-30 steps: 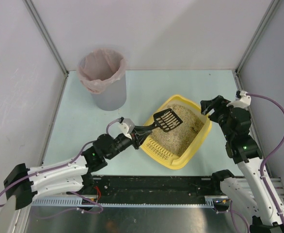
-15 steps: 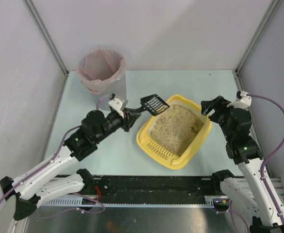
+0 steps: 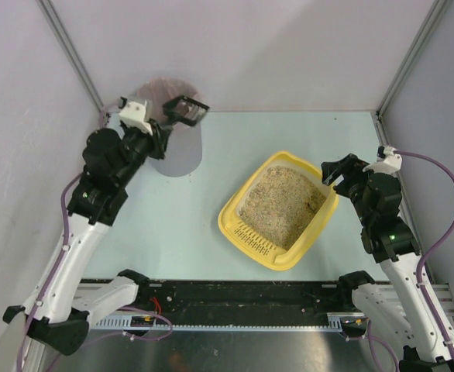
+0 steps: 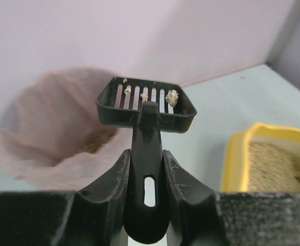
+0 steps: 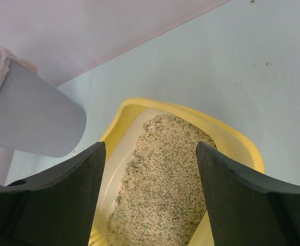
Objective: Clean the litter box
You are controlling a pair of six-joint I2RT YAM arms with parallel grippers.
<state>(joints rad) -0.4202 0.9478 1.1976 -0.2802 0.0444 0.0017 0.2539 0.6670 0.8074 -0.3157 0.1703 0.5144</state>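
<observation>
The yellow litter box [image 3: 235, 215] sits right of centre, a slotted grille on its near-left edge and beige litter [image 3: 283, 201] inside; it also shows in the right wrist view [image 5: 238, 137] and the left wrist view [image 4: 234, 159]. My left gripper [image 3: 156, 129] is shut on the handle of a black slotted scoop [image 4: 146, 105], held over the grey pink-lined bin [image 3: 182, 153]. A few small clumps lie in the scoop head [image 3: 186, 108]. My right gripper [image 5: 151, 169] is open and empty, just above the box's far right corner.
The bin's pink liner [image 4: 52, 128] holds some litter at its bottom. The bin stands at the back left, near the left wall and corner post [image 3: 72, 58]. A bare pale green table [image 3: 165, 225] lies between bin and box.
My left arm has lifted the scoop out of the litter box and swung it left and back, to above the bin. The right arm has not moved.
</observation>
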